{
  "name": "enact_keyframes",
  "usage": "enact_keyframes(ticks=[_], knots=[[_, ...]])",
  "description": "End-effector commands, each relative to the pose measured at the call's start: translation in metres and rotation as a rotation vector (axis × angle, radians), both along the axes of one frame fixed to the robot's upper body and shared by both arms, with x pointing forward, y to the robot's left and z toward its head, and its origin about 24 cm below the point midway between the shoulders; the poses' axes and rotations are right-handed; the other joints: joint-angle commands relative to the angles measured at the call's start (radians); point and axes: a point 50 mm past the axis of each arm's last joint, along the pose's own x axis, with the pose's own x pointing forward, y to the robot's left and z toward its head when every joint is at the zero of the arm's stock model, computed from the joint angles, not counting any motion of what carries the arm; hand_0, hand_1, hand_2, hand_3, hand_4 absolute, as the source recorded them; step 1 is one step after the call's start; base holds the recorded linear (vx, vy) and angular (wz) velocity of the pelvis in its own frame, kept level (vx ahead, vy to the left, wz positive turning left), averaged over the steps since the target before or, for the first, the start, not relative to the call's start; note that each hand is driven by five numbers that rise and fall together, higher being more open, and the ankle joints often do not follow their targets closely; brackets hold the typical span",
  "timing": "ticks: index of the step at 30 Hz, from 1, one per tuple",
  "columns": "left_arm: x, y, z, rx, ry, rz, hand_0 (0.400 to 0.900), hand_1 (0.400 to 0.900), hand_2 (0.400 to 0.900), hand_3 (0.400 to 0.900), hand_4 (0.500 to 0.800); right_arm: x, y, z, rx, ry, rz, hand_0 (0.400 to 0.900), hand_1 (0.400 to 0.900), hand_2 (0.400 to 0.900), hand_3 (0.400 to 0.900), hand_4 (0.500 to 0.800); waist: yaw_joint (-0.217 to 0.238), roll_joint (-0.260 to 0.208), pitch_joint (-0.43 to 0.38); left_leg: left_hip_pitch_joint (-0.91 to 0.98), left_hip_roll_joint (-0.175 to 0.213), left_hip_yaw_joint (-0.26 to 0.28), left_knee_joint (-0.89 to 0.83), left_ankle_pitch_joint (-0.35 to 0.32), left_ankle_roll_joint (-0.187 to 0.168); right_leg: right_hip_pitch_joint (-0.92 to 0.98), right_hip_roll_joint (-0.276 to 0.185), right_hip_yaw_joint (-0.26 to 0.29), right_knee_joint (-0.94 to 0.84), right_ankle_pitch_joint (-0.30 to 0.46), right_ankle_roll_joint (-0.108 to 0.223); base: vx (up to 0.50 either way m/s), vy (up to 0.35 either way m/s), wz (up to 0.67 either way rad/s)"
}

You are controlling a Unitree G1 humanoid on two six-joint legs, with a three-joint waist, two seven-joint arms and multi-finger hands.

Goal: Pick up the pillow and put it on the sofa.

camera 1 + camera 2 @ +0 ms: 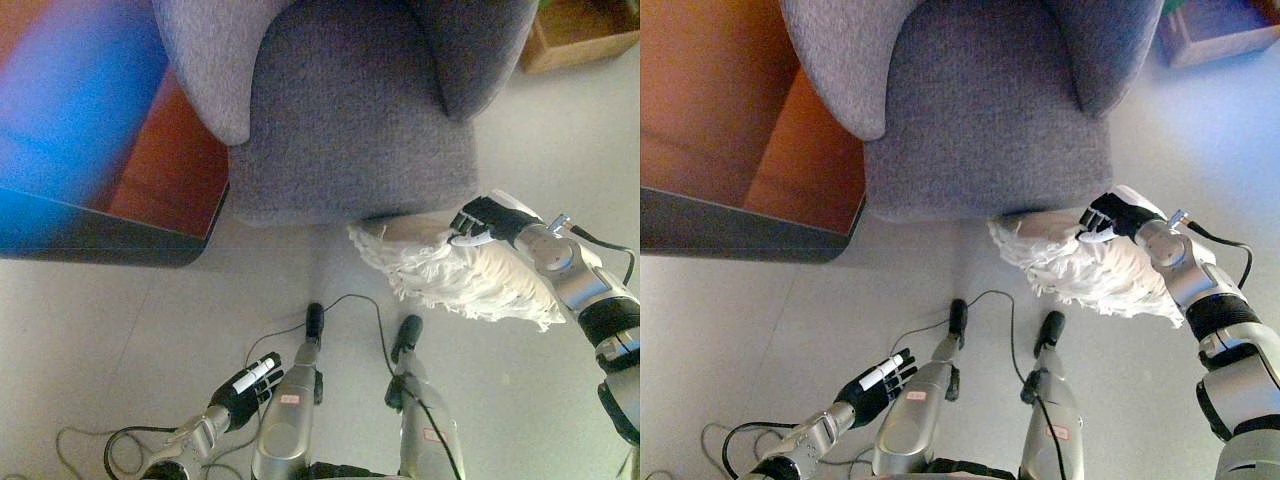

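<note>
A white shaggy pillow hangs just above the floor in front of the grey sofa's right front corner. My right hand is curled on the pillow's top edge and holds it up; it also shows in the right eye view. The pillow's fringe hangs down to the left and right. My left hand is low at the lower left, fingers straight, empty, above the floor. The sofa seat is bare.
A reddish-brown wooden cabinet with a dark edge stands to the left of the sofa. A wooden box sits at the top right on the floor. Pale floor lies in front of the sofa.
</note>
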Motion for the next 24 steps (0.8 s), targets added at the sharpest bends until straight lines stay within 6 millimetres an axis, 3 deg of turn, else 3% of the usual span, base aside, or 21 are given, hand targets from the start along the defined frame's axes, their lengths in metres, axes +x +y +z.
enact_keyframes(ticks=[1,12,17,24], knots=[[-0.046,0.025,-0.015,0.074,0.164,0.004,0.900,0.900,0.900,0.900,0.800,0.000,0.026,0.083,-0.023,-0.290,0.230,0.400,0.400,0.400,0.400,0.500,-0.005,-0.051,-0.074,0.014,-0.038,0.021,-0.007,-0.060,-0.006,0.057,0.027,-0.036,0.131,-0.179,0.032,0.13,-0.004,0.04],[-0.109,0.034,-0.033,0.110,0.410,0.036,0.900,0.900,0.900,0.900,0.800,-0.024,0.035,0.074,0.061,-0.190,0.373,0.400,0.400,0.400,0.400,0.500,-0.034,-0.140,-0.269,0.168,-0.030,0.054,-0.007,-0.117,-0.006,0.249,0.033,-0.019,-0.010,-0.133,0.047,0.15,0.001,-0.01],[-0.122,0.032,-0.037,0.112,0.463,0.037,0.900,0.900,0.900,0.900,0.800,-0.027,0.037,0.078,0.122,-0.151,0.422,0.400,0.400,0.400,0.400,0.500,-0.030,-0.162,-0.332,0.217,-0.032,0.059,-0.007,-0.141,-0.004,0.301,0.033,-0.019,-0.040,-0.128,0.050,0.12,0.013,0.04],[-0.136,0.027,-0.041,0.118,0.540,0.025,0.900,0.900,0.900,0.900,0.800,-0.021,0.046,0.101,0.214,-0.120,0.494,0.400,0.400,0.400,0.400,0.500,-0.019,-0.191,-0.386,0.265,-0.036,0.054,-0.007,-0.160,-0.003,0.348,0.030,-0.026,-0.041,-0.132,0.053,0.07,0.020,0.06]])
